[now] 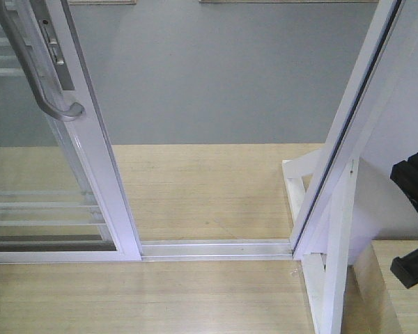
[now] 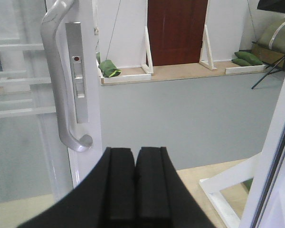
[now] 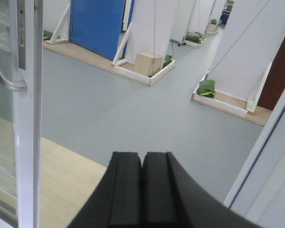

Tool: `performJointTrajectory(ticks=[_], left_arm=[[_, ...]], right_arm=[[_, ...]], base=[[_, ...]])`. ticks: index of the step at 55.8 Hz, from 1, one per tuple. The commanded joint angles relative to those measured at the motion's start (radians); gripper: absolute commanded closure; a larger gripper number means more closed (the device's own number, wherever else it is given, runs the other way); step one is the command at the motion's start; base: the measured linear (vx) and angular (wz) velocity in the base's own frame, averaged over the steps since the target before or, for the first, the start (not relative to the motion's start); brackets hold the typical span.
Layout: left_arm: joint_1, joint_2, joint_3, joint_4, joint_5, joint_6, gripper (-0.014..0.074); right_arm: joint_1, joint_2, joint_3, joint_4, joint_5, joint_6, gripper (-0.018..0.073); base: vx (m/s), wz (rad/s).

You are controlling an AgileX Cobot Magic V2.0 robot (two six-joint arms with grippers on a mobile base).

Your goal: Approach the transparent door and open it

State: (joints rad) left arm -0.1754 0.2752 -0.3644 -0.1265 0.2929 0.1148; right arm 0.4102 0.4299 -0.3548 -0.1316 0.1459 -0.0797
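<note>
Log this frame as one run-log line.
transparent door: slid left, gap open | handle: untouched | left gripper: fingers shut, empty | right gripper: fingers shut, empty

grey floor beyond pale wood flooring; dark red door.

White frame on the transparent door, grey metal handle up left of the black left gripper fingers — grey floor, pale wood-grain boards.
</note>
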Motion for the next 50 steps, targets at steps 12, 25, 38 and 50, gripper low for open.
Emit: performJointTrajectory(ticks=[12, 25, 38, 50], left_arm=[[0.02, -0.194, 0.245, 0.011, -0.225, 0.003, 0.0596], [0.023, -0.301, 0.367, 0.017, -0.238, -0.008, 0.0596], [0.028, -0.3, 0.367, 0.009, -0.236, -0.012, 0.0596], [0.028, -0.3, 0.367, 0.009, -0.236, -0.011, 0.0596]], right_arm=[[-0.005, 0.003, -0.031, -0.003, -0.085, -0.008, 0.0565], [-0.005, 0.004, -0.031, -0.003, -0.087, -0.008, 0.0565], [-0.005, 0.005, -0.031, -0.003, -0.085, -0.008, 0.0565], [-0.005, 0.005, -0.031, -0.003, -0.085, -0.008, 0.0565]], base=[[0.0, 0.0], [0.0, 0.0], [0.0, 0.0], [0.0, 0.0]])
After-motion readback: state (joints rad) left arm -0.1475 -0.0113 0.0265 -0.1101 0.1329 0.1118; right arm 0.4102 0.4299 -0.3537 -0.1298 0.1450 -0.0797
